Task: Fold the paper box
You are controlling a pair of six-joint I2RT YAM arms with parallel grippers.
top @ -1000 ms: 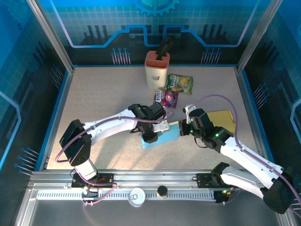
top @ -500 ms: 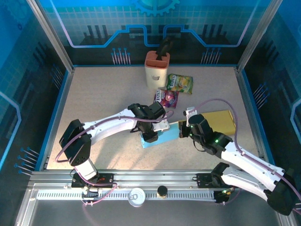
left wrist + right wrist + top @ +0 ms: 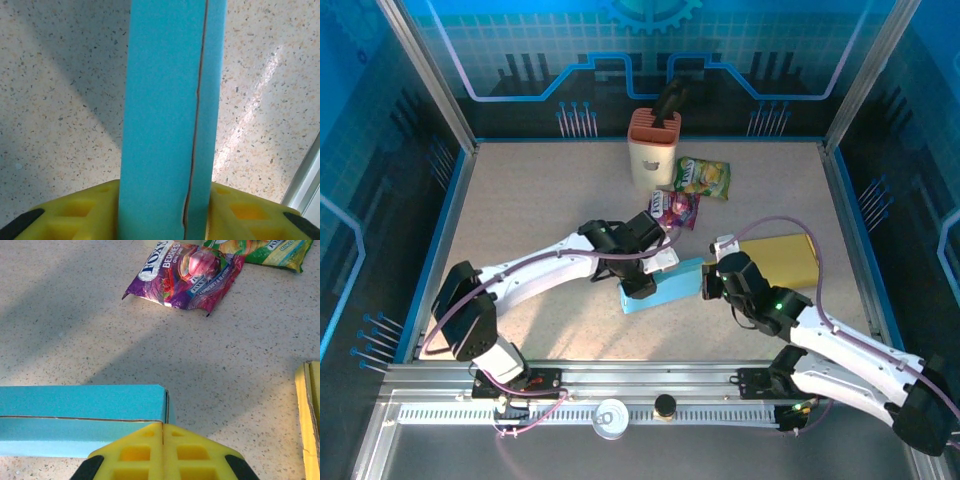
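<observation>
Paper box (image 3: 668,284): mid-table (image 3: 540,200), between your two grippers.
Left gripper (image 3: 638,287): its fingers (image 3: 75,210) flank the box, one at each face; pinching or loose, you cannot tell.
Right gripper (image 3: 163,426): fingers pressed together, tips against the box's right end.

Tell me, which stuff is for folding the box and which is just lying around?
For the job:
blue paper box

Just lying about:
purple sweet packet
green-yellow packet
flat yellow box
white holder with orange top
</observation>
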